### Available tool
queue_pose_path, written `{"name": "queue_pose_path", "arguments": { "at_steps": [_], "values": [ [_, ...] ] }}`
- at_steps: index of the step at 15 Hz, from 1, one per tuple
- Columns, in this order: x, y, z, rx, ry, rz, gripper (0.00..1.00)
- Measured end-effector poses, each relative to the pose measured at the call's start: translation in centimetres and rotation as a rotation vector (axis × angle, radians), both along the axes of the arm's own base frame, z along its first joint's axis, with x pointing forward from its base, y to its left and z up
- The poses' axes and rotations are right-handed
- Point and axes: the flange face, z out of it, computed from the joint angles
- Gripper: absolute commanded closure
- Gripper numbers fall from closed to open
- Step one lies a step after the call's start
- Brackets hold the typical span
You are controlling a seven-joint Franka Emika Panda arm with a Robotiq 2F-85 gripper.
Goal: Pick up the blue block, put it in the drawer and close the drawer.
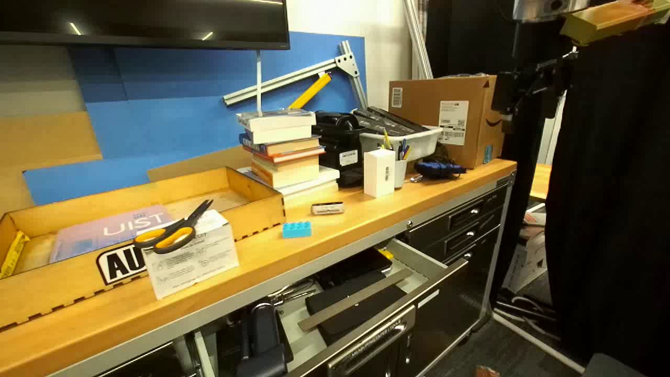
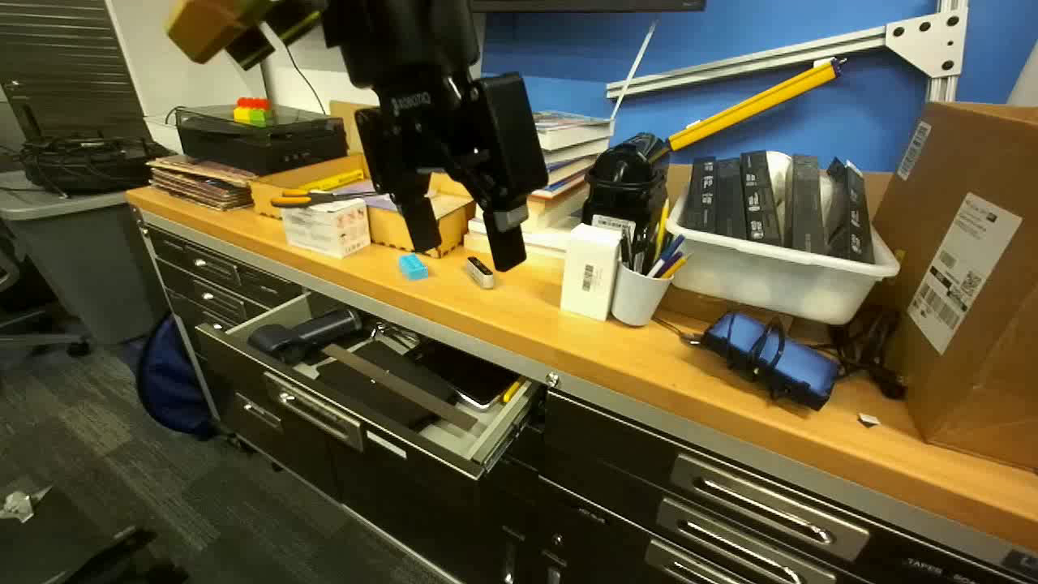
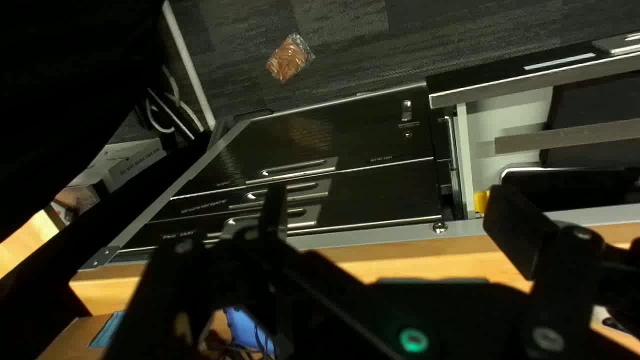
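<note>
Light-blue studded toy brick (image 1: 297, 230) on tabletop (image 1: 361, 212), behind pulled-out workbench drawer (image 2: 379, 431); with fingers (image 2: 509, 247) parted, empty, well away. Probably pickup step, before grasp. Next: travel over brick, descend, pinch squarely.

In both ext. views I get bench (image 1: 361, 217) & drawer (image 2: 405, 439), opp. angles; wrist cam looks down, floor (image 3: 345, 65) up top.
</note>
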Motion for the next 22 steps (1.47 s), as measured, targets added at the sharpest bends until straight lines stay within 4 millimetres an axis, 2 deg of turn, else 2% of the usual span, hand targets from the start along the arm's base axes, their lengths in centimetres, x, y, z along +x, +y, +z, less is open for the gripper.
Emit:
{"name": "queue_pose_path", "arguments": {
  "at_steps": [3, 6, 8, 10, 13, 15, 17, 19, 22],
  "values": [
    [0.0, -0.1, 1.0, -0.007, -0.02, -0.001, 0.0],
    [0.0, 0.0, 0.9, -0.005, -0.017, -0.004, 0.0],
    [1.1, 1.5, 0.9, -0.015, -0.021, -0.005, 0.0],
    [3.3, 5.3, 1.3, -0.039, -0.034, 0.019, 0.0],
    [7.2, 13.3, 1.1, -0.08, -0.042, 0.089, 0.0],
    [9.7, 18.4, 0.0, -0.097, -0.037, 0.136, 0.0],
    [11.9, 23.0, -1.9, -0.088, -0.021, 0.178, 0.0],
    [13.8, 26.7, -4.4, -0.068, -0.006, 0.203, 0.0],
    [16.5, 30.4, -8.9, -0.035, 0.013, 0.217, 0.0]
  ]
}}
